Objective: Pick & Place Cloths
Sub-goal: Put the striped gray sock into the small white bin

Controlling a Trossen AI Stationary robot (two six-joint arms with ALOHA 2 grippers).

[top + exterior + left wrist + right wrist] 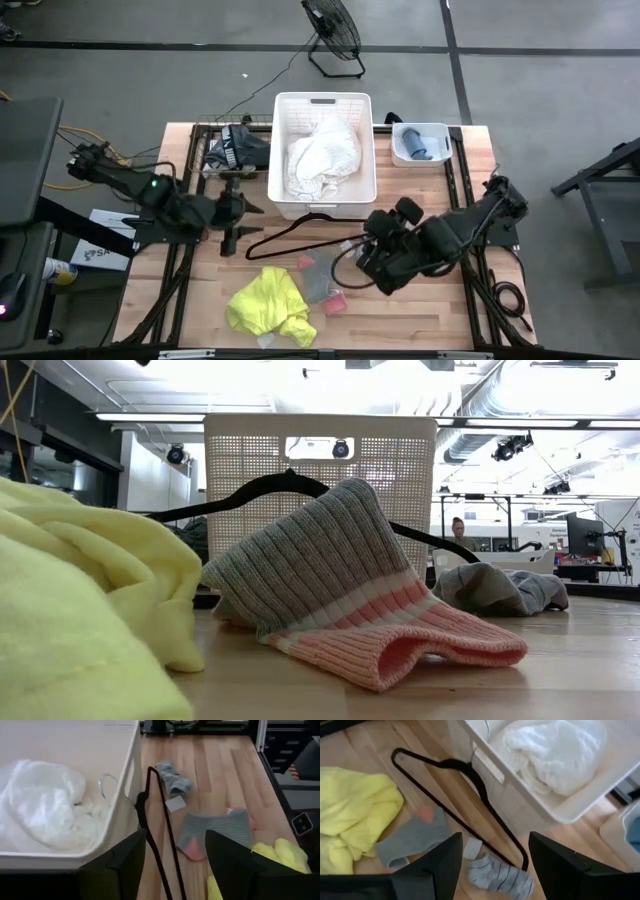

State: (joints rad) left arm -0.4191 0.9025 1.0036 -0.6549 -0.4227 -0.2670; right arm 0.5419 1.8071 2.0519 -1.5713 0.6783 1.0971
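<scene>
Inside the white basket [286, 150] lies the large white cloth [322, 160]. On the wooden table [420, 310] in front of it lie the yellow cloth [270, 308], a grey-and-pink sock [322, 283] and a small striped grey piece [500, 876], with the black hanger [290, 238] between them and the basket. A dark garment [232, 148] sits left of the basket. The right gripper [492, 865] hangs released above the socks; the left gripper [175, 862] hovers spread beside the basket's front corner.
</scene>
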